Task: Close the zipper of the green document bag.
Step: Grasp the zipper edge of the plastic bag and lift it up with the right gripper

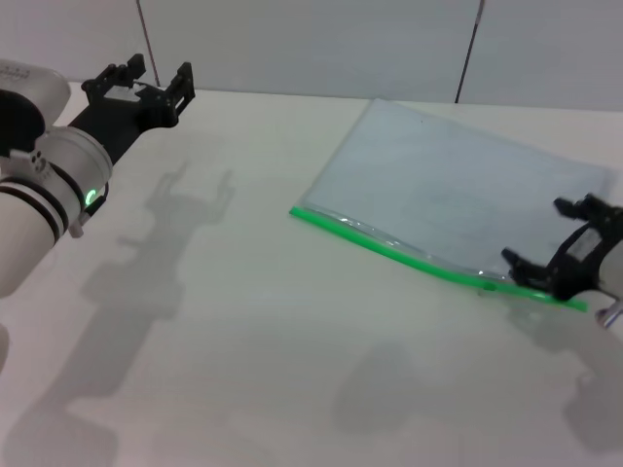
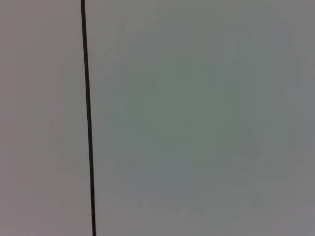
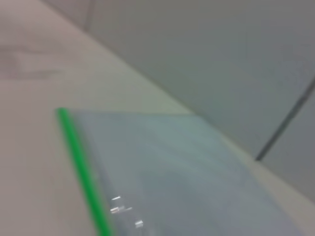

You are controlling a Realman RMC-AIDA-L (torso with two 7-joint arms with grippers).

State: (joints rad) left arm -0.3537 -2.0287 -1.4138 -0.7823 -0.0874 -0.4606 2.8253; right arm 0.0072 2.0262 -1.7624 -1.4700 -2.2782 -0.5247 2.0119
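A large, flat, translucent pale blue-grey plastic document bag lies on the plain white counter, toward the robot's right and set at a slant, its far corner near the grey back wall. A thin bright green plastic zipper runs the full length of the bag's near long edge, with glints of light on the clear film just behind it. The black right claw moves above the zipper's right end, fingers spread wide across the bag's corner, the near fingertip above the green strip, not touching it. The black left claw hovers open and empty above the counter's far left, well apart from the bag.
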